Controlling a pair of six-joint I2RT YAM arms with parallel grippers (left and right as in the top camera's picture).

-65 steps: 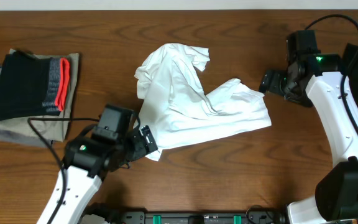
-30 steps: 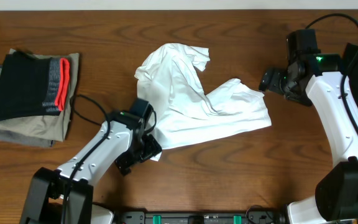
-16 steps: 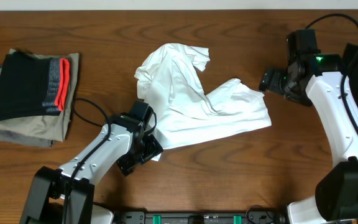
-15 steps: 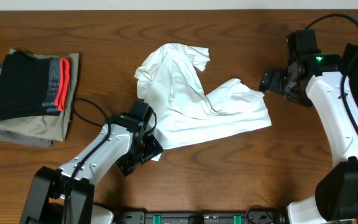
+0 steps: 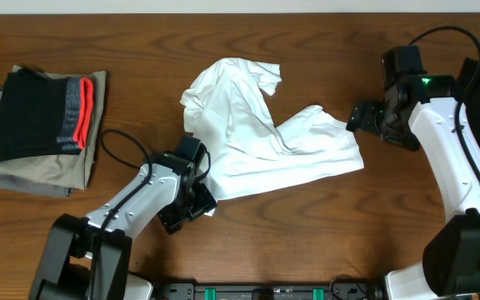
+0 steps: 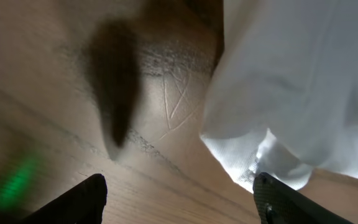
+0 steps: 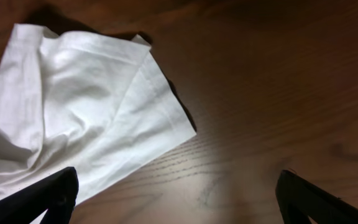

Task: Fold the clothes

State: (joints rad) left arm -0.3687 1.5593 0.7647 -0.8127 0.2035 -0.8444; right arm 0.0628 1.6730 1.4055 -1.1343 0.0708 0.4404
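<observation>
Wooden table (image 5: pixel 307 242), crumpled white T-shirt (image 5: pixel 257 142) — unfolded

Overhead clear, left wrist soft.
I see even light from above; the left wrist feed is blurred, with a dark shadow and green glow on the tabletop (image 6: pixel 166 186).

The crumpled white cotton T-shirt (image 5: pixel 257 137) is spread at the middle of the brown wooden table (image 5: pixel 307 242). The black two-finger left gripper (image 5: pixel 200 200) is set at its front left corner, the black right gripper (image 5: pixel 355 115) just beside its right edge. Far left, a folded black garment with red-and-grey band (image 5: pixel 32 112) is stacked on folded olive-grey garments (image 5: pixel 52 171).
</observation>
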